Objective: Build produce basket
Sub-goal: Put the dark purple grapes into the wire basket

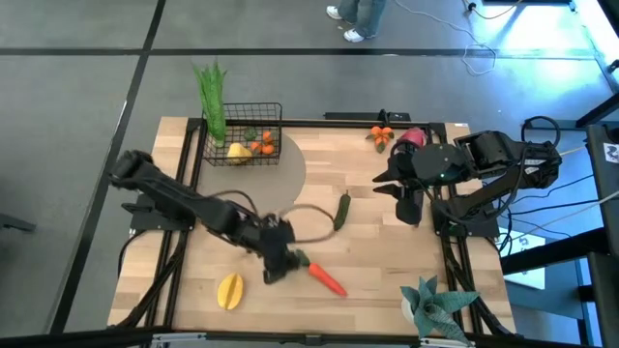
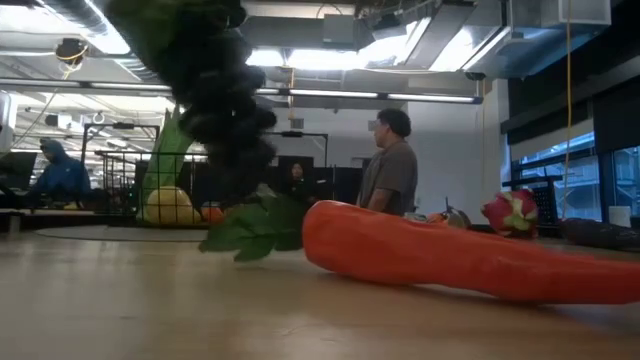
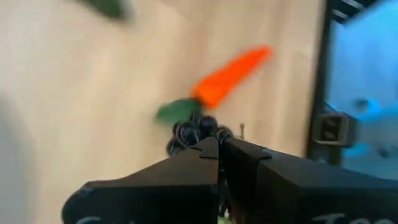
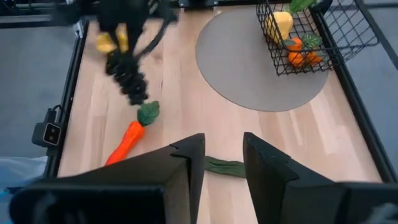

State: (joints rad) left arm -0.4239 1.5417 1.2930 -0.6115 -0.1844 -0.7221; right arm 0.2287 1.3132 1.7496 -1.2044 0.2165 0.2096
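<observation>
The left hand (image 1: 275, 253) is closed on the dark bunch of toy grapes (image 4: 129, 78), lifted beside the orange plastic carrot (image 1: 327, 279) on the wooden surface (image 1: 387, 251). The bunch hangs loosely, so I think it may slip while travelling to the black wire-mesh basket (image 1: 244, 135) at the far left. The right hand (image 4: 221, 155) waits, partly open.

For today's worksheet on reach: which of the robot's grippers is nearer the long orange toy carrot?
Left. The left gripper, shut on the dark grapes, hangs right beside the carrot's leafy end. The right gripper waits across the table, near the far right edge.
</observation>
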